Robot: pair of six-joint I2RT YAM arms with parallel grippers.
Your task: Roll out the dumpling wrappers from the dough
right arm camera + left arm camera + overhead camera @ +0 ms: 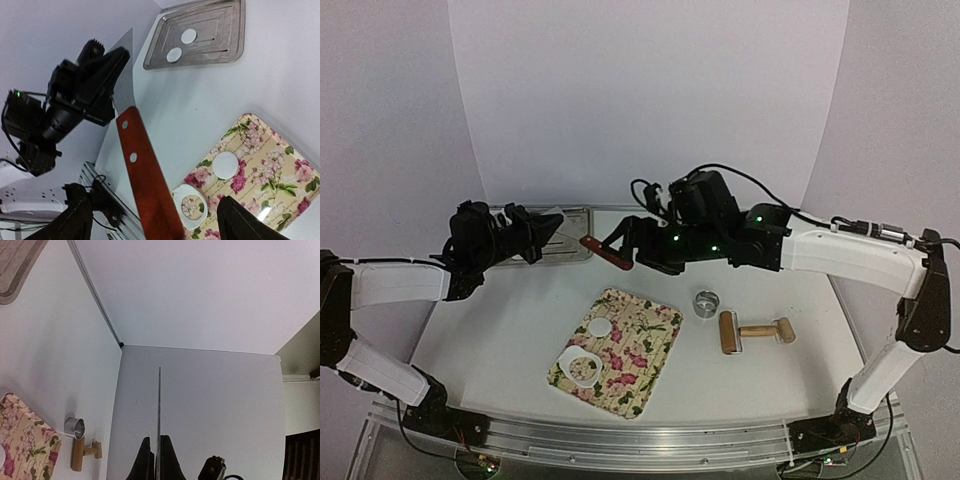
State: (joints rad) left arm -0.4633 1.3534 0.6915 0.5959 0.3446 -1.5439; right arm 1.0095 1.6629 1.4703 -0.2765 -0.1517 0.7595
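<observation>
A flat metal blade (pixel 125 75) with a red-brown wooden handle (pixel 145 175) hangs in the air between both arms. My left gripper (pixel 553 228) is shut on the blade, which shows edge-on between its fingers in the left wrist view (pixel 159 405). My right gripper (pixel 156 201) is open, its fingers wide apart on either side of the handle (pixel 605 252). One dumpling wrapper (pixel 600 327) lies on the floral board (pixel 645 345), next to a dough piece with a round hole (pixel 583 367). Two more wrappers (pixel 189 36) lie in the metal tray (pixel 220 20).
The metal ring cutter (pixel 705 303) stands right of the board. A wooden rolling pin (pixel 750 332) lies beside it. The metal tray (pixel 575 248) sits at the back left, under the left gripper. The backdrop wall rises right behind the tray.
</observation>
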